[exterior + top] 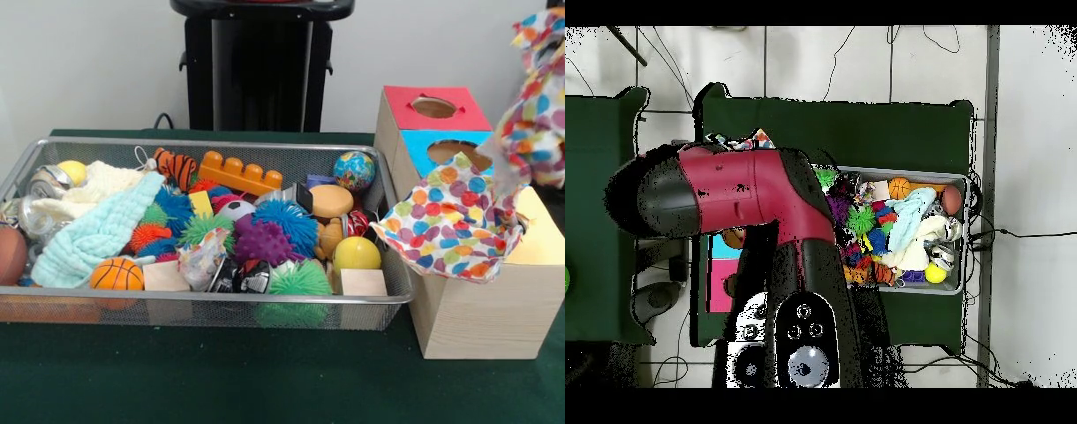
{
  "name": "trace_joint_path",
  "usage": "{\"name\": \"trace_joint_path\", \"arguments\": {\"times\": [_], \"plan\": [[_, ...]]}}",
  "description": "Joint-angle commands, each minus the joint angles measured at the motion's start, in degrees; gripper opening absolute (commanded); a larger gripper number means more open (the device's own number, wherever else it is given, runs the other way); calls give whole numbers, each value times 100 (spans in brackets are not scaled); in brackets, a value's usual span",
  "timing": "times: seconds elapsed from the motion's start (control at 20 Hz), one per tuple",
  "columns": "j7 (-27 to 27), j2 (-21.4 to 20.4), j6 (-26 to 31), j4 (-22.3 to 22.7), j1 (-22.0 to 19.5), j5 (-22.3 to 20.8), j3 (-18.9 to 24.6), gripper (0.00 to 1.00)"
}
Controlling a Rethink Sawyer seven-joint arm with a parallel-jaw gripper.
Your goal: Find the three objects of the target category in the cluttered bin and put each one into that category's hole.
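The wire mesh bin (221, 146) is full of toys. One dotted cloth (450, 230) lies draped over the yellow-topped box (540, 237) and over the bin's right rim, hiding the hole. A second stretch of dotted cloth (534, 106) hangs from above at the right edge, over that box; I cannot tell whether the two are joined. What holds it is out of the picture. A crumpled pale piece with coloured spots (201, 258) lies in the bin's front. In the overhead view the red arm (755, 200) covers the yellow-topped box and hides the gripper.
The blue-topped box (415, 141) and the red-topped box (406, 97) stand behind the yellow one, holes open. A mint-green towel (97, 234) and a cream knitted cloth (101, 181) lie in the bin's left part, among balls, blocks and spiky toys. The pedestal (256, 66) stands behind.
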Motion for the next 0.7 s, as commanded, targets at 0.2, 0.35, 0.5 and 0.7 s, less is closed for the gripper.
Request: {"name": "trace_joint_path", "arguments": {"times": [0.2,0.35,0.5,0.7], "plan": [[525,502,-675,1096,-291,7,182,0],[473,504,-704,1159,-317,-13,171,0],[361,527,-749,1234,-384,-44,199,0],[344,544,-831,1363,-420,-55,224,0]]}}
